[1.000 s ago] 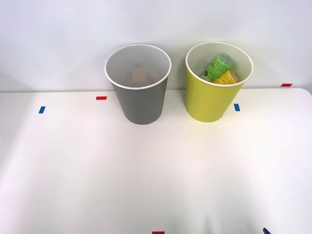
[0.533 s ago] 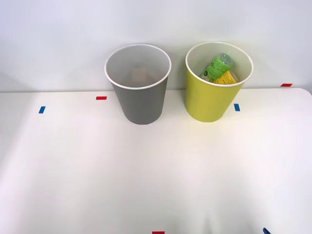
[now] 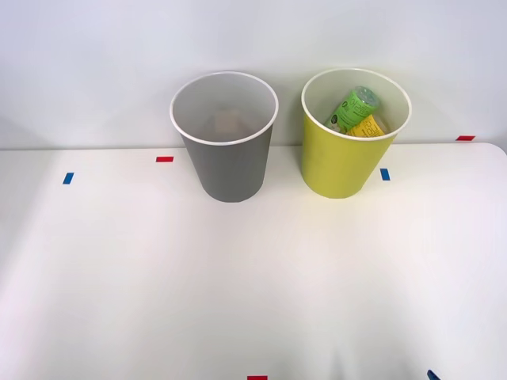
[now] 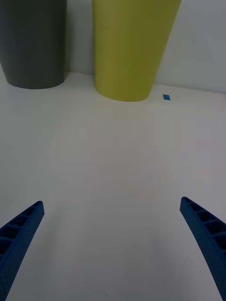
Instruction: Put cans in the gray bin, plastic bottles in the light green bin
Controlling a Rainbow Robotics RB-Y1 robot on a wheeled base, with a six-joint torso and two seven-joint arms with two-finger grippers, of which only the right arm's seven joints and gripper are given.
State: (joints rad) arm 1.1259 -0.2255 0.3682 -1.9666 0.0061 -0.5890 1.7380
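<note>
The gray bin (image 3: pixel 226 162) stands at the back of the white table, left of the light green bin (image 3: pixel 341 162). A dim, pale shape lies on the gray bin's floor; I cannot tell what it is. Inside the light green bin a green-labelled plastic bottle (image 3: pixel 353 108) leans against the wall, with a yellow item (image 3: pixel 367 127) beside it. In the right wrist view my right gripper (image 4: pixel 112 214) is open above bare tabletop, nothing between its blue fingers (image 4: pixel 21 228), with the gray bin (image 4: pixel 33 42) and light green bin (image 4: pixel 129 47) some way ahead. A blue tip (image 3: pixel 432 374) shows at the front view's bottom edge.
Small tape marks dot the table: red (image 3: pixel 164 159) and blue (image 3: pixel 68 178) at the left, blue (image 3: pixel 384 173) beside the light green bin, red (image 3: pixel 465 138) at the far right, red (image 3: pixel 257 378) at the front edge. A white wall rises behind the bins.
</note>
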